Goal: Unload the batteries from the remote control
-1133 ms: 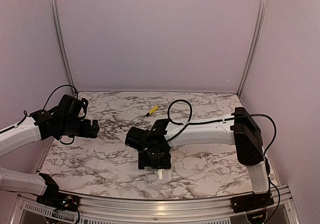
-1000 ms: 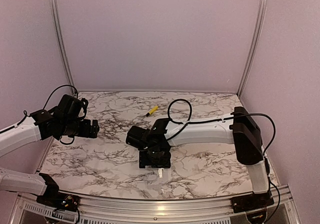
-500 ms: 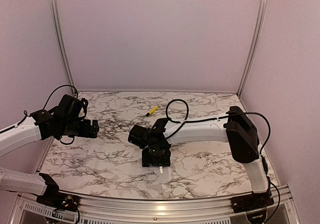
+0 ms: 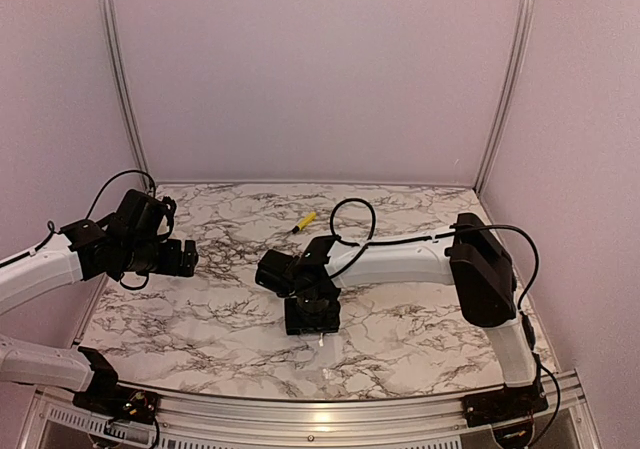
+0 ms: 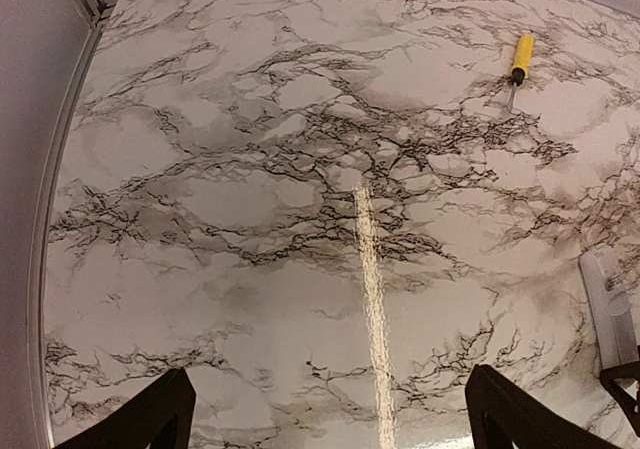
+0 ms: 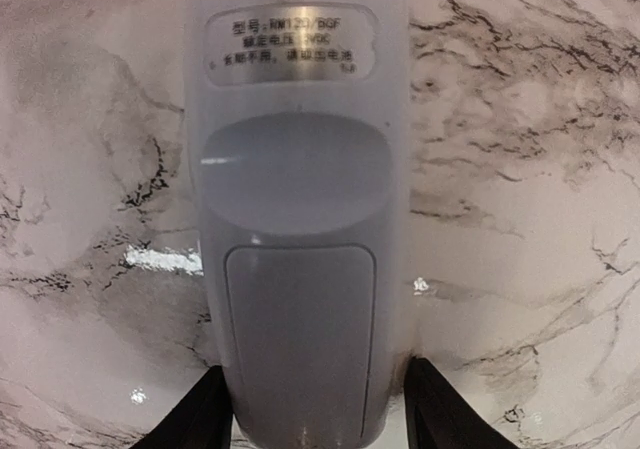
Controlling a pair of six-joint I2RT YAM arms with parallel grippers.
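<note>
Nearby, screwdriver (image 4: pixel 304 221) beyond remote control (image 6: pixel 296 219).

The remote control (image 6: pixel 295 169) bears blurred Chinese print and a code like RM12D/BGF.

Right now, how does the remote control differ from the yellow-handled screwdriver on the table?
The remote control is a broad, flat white bar; the screwdriver is thin, with a yellow handle. The remote control lies between the fingers of the right gripper; the screwdriver lies alone, farther back, with no gripper near it. Both lie flat on the marble table.
</note>
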